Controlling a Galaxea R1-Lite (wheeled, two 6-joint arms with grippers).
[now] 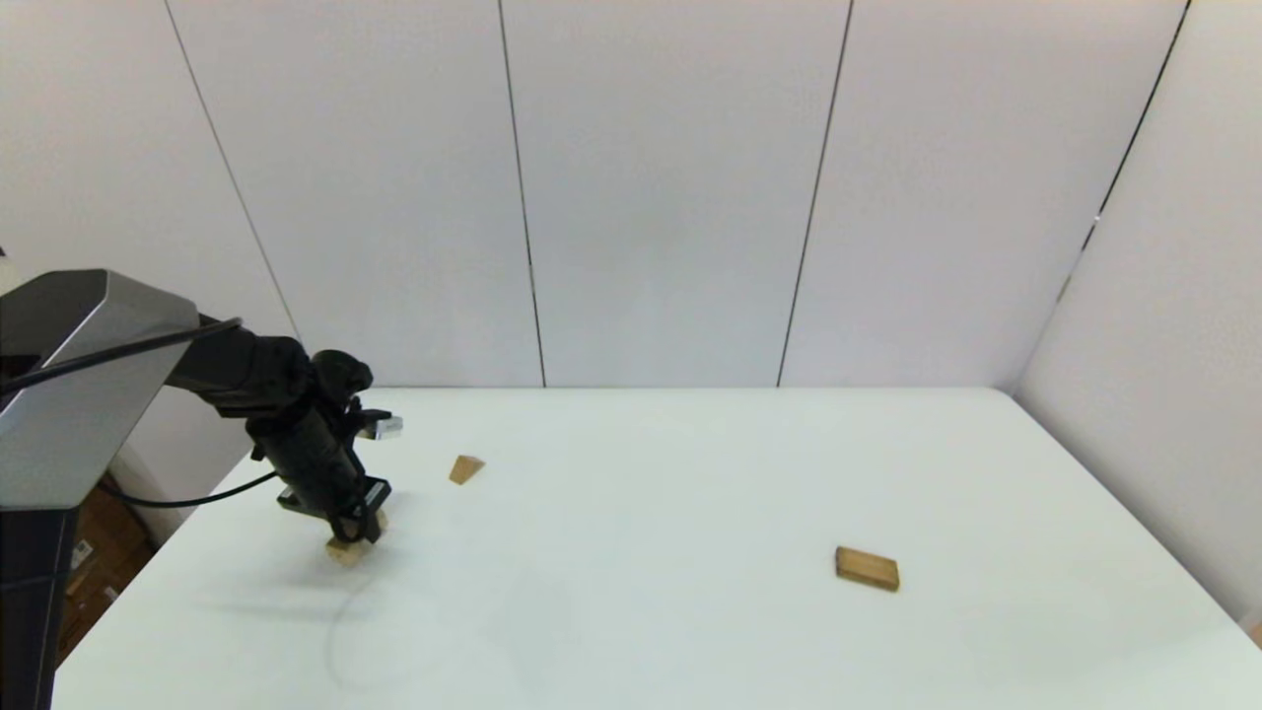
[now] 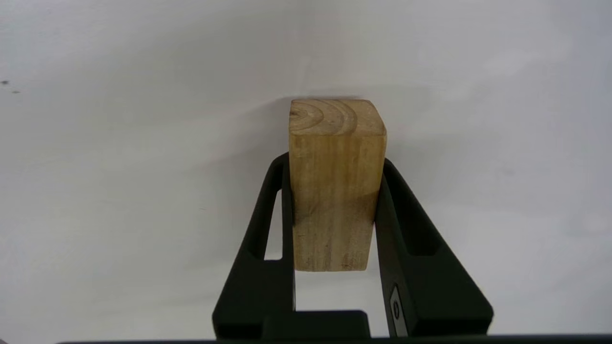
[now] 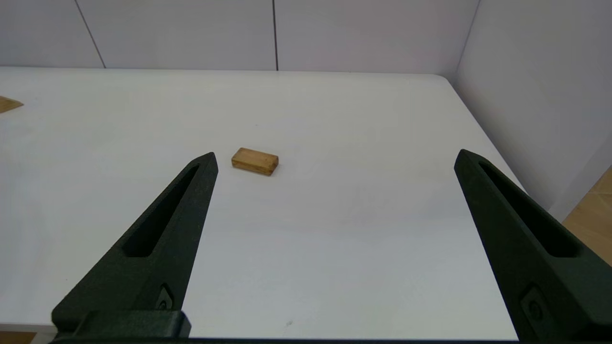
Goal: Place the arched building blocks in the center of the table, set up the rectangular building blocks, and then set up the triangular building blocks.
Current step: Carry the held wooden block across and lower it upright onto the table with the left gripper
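My left gripper (image 1: 355, 535) is at the left side of the table (image 1: 641, 631), shut on a light-wood block, the arched block (image 1: 345, 550). In the left wrist view the arched block (image 2: 334, 191) sits between both fingers (image 2: 267, 224) of that gripper (image 2: 334, 162), and its cut-out is hidden. Whether it touches the table I cannot tell. The triangular block (image 1: 466, 469) lies just beyond it on the right. The rectangular block (image 1: 868, 569) lies flat on the right half. My right gripper (image 3: 335, 154) is open and empty, off the near side of the rectangular block (image 3: 255, 161), outside the head view.
White wall panels (image 1: 670, 197) close the table's far side and right side. The table's left edge (image 1: 187, 523) runs close to my left arm, with a floor and boxes below it. The triangular block (image 3: 8, 103) shows at the rim of the right wrist view.
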